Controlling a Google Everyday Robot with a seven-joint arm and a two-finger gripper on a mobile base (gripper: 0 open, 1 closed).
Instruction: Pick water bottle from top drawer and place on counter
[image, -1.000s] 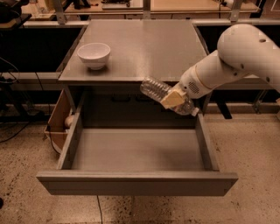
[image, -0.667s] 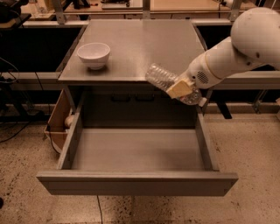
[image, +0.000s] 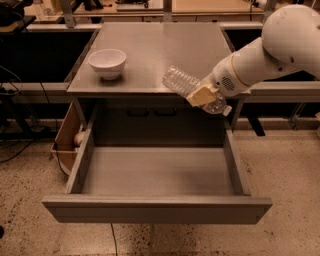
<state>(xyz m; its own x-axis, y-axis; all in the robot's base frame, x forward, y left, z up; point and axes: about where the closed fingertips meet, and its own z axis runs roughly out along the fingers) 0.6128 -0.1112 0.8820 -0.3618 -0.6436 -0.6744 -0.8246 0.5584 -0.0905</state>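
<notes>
A clear water bottle (image: 181, 81) was held in the tan gripper (image: 202, 95) at the grey counter (image: 155, 50) edge. The bowl (image: 107, 62) was white.

- Gripper (image: 202, 95): at the counter's front right edge, above the open drawer. Tan, matt-looking finger pads are clamped on the bottle. The arm shell (image: 280, 45) behind it is smooth white plastic, glossy.
- Water bottle (image: 179, 80): in the gripper. Clear ribbed plastic with shiny highlights.
- Counter (image: 160, 50): up and left of the gripper. Grey metal, matt with a soft sheen.
- Top drawer (image: 157, 172): below the gripper. The same grey metal, flat matt floor and walls.
- Bowl (image: 107, 61): far left of the gripper. White, smooth, glossy.
- Box (image: 65, 142): lower left of the gripper. Brown cardboard, dull.
- Floor (image: 285, 170): beneath the gripper. Speckled, stone-like, faintly polished.
</notes>
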